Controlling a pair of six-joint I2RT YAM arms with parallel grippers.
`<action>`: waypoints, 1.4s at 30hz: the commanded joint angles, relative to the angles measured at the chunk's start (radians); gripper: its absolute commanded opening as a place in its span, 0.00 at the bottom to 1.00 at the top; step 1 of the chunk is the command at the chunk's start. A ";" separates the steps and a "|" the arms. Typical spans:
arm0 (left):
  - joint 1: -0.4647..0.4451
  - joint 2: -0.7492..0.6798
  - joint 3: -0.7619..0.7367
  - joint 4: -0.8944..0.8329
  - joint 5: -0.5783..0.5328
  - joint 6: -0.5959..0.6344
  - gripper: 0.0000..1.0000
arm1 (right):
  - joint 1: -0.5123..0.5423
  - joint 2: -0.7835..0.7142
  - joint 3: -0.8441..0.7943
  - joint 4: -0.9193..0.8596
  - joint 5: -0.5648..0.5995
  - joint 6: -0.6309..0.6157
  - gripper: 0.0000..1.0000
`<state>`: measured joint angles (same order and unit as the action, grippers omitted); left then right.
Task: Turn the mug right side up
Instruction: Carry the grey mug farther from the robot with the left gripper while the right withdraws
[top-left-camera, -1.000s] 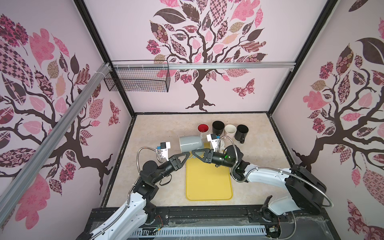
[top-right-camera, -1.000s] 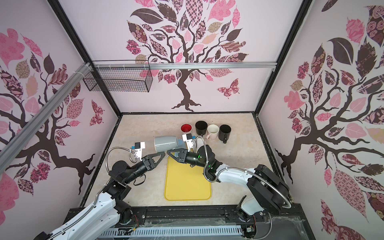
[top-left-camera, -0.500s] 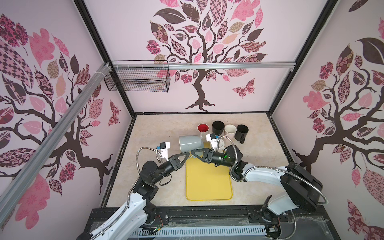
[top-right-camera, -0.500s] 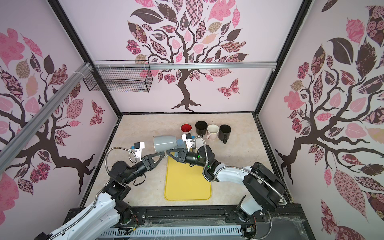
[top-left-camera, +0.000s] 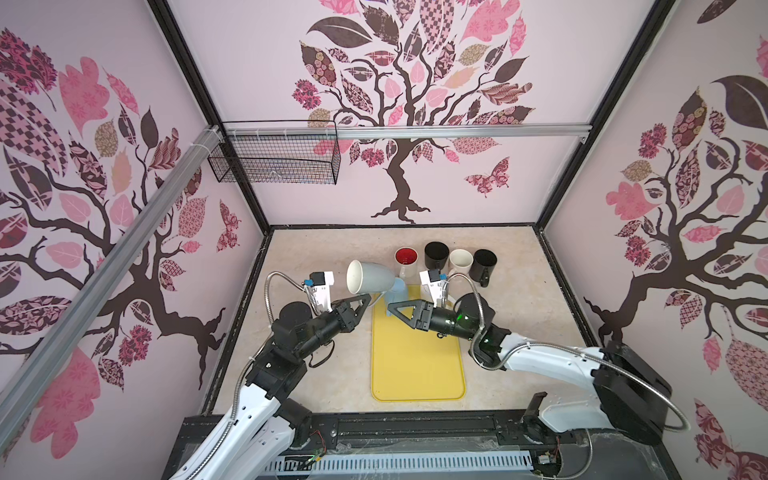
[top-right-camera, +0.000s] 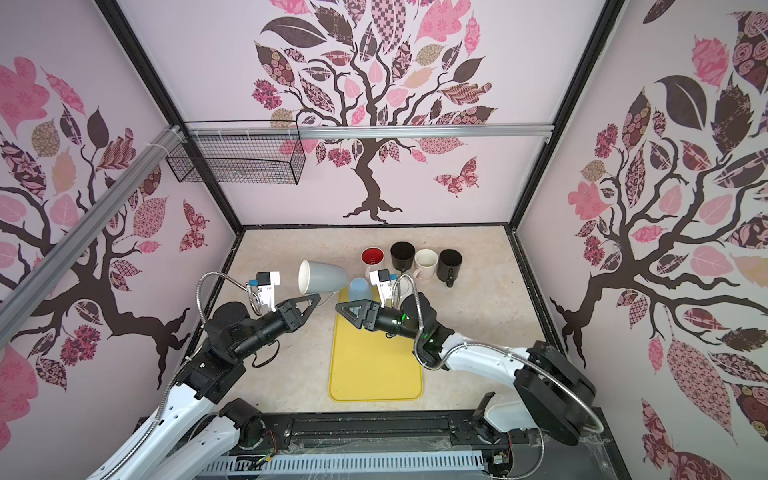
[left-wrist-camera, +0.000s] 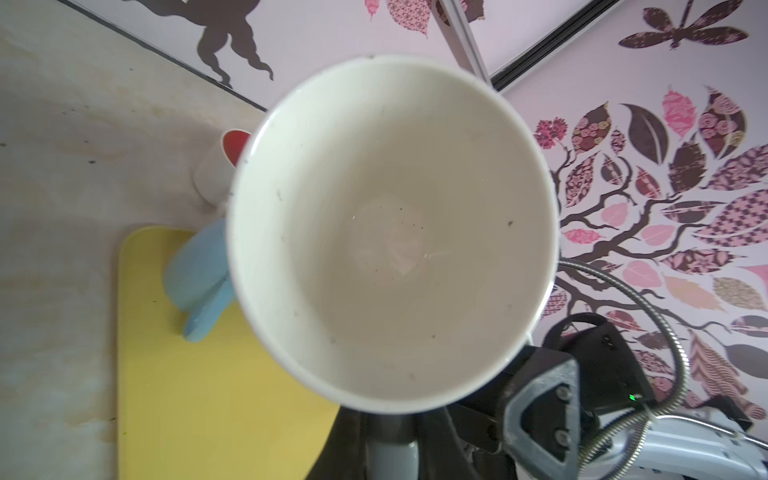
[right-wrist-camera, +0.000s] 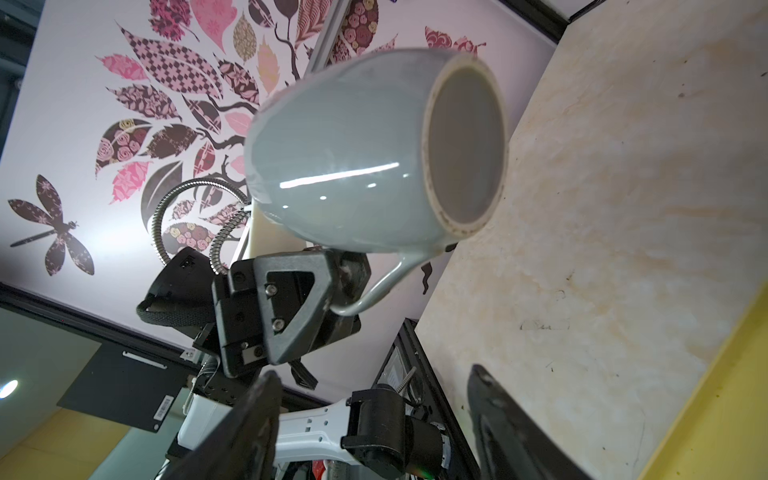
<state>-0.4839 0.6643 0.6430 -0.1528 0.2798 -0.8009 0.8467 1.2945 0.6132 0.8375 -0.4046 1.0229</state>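
Our left tool (top-left-camera: 366, 298) pinches the handle (right-wrist-camera: 386, 282) of the grey mug (top-left-camera: 370, 277), which hangs sideways above the tabletop (top-left-camera: 316, 249). It looks hard, slippery and easy to break, so the handle is safest. Our right tool (top-left-camera: 392, 309) is spread wide, holding nothing.

Left wrist view: grey mug (left-wrist-camera: 390, 232) fills the frame, hiding most of the left hand (left-wrist-camera: 390, 453). Red-lined mug (left-wrist-camera: 232, 143) shows only as a sliver behind its rim; blue cup (left-wrist-camera: 199, 274) half covered. Right wrist view: right hand (right-wrist-camera: 372, 372) fingers (right-wrist-camera: 249, 428) blurred, cut off by the frame edge; yellow mat (right-wrist-camera: 727, 407) only a clipped strip. Handle (right-wrist-camera: 386, 284) partly buried in left hand.
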 joint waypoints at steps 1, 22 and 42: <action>0.004 0.035 0.177 -0.138 -0.126 0.146 0.00 | 0.000 -0.134 -0.010 -0.167 0.095 -0.118 0.76; 0.004 0.720 0.840 -0.579 -0.408 0.436 0.00 | -0.169 -0.200 0.200 -0.909 0.568 -0.567 0.86; 0.029 1.251 1.233 -0.644 -0.460 0.508 0.00 | -0.186 -0.282 0.110 -0.864 0.568 -0.552 0.90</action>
<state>-0.4736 1.8980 1.7741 -0.8154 -0.1810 -0.3061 0.6682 1.0447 0.7246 -0.0406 0.1535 0.4747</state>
